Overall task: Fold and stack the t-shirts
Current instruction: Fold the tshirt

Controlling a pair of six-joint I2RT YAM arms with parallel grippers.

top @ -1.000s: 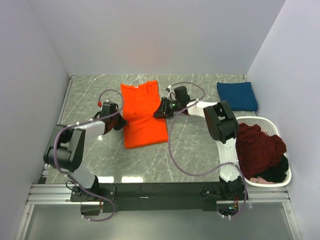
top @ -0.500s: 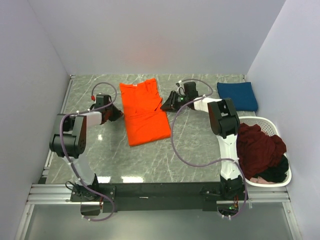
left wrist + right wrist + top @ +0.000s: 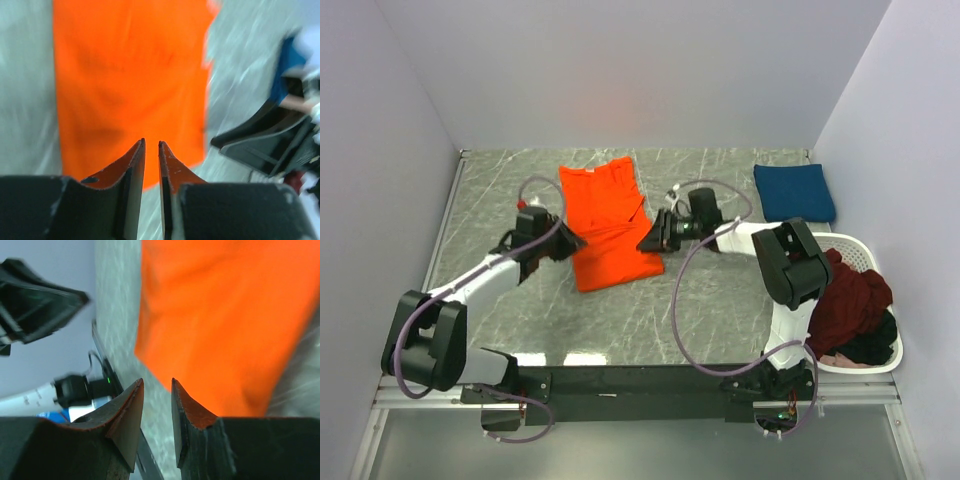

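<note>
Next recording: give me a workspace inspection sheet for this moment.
Surface: marbled grey table.
Job's things: orange t-shirt lies mid-table as a long strip; navy t-shirt folded at far right; maroon t-shirt heaped over black cloth in the white basket.
Clutter: nothing seen.
Grippers: left gripper and right gripper flank the orange shirt's middle, jaws slightly apart, holding nothing.
Cables: purple cables loop along both arms.
Surroundings: plain walls on three sides.
</note>
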